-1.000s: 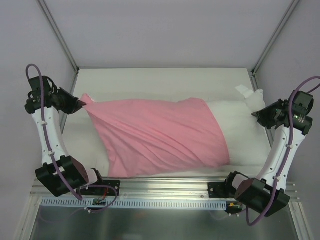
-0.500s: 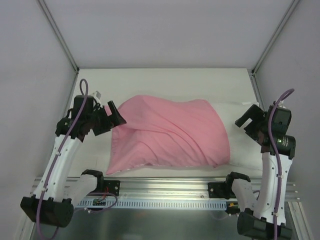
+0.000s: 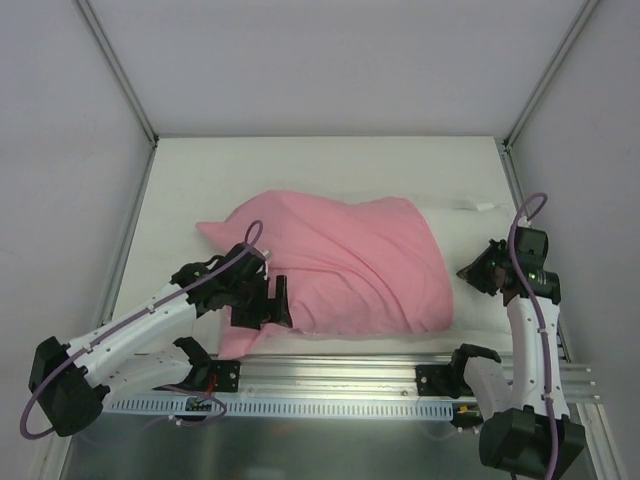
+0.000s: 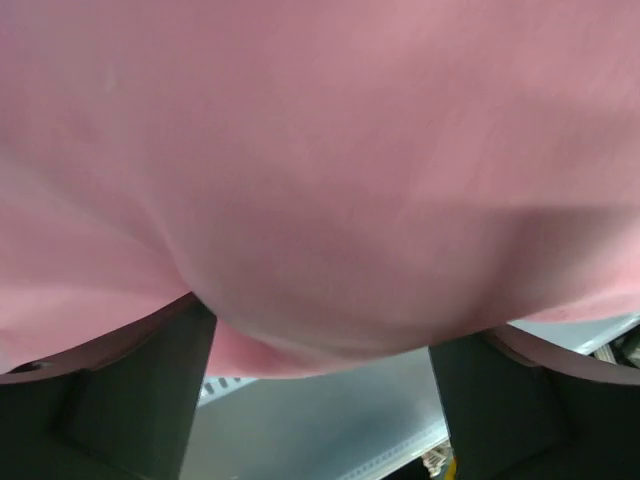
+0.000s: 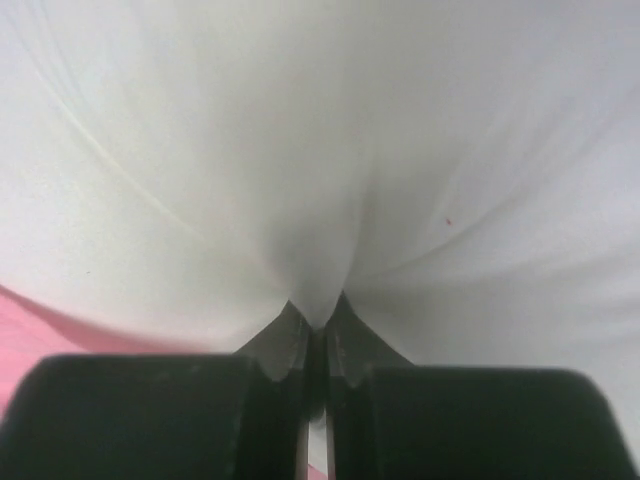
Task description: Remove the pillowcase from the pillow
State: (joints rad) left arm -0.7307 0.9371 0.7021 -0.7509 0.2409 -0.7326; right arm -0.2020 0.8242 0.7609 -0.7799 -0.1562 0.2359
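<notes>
The pink pillowcase (image 3: 340, 260) lies bunched over the middle of the table, covering most of the pillow (image 3: 458, 245), whose white end shows at the right. My left gripper (image 3: 268, 302) sits at the pillowcase's near-left edge. In the left wrist view it (image 4: 320, 345) is open, its dark fingers (image 4: 150, 390) wide apart with a bulge of pink pillowcase (image 4: 320, 150) between them. My right gripper (image 3: 478, 270) is at the pillow's right end. The right wrist view shows it (image 5: 316, 335) shut on a pinch of white pillow (image 5: 320, 150), with a sliver of pink pillowcase (image 5: 40, 320) at lower left.
The white table (image 3: 300, 165) is boxed in by pale walls and metal posts on three sides. An aluminium rail (image 3: 330, 370) with both arm bases runs along the near edge. A small white tab (image 3: 480, 207) lies at the right, beyond my right gripper.
Left gripper let go of the pillowcase's far-left corner and swung to its near-left edge. Right gripper released, moved inward and closed on the pillow. The pillowcase slumped toward the middle.
</notes>
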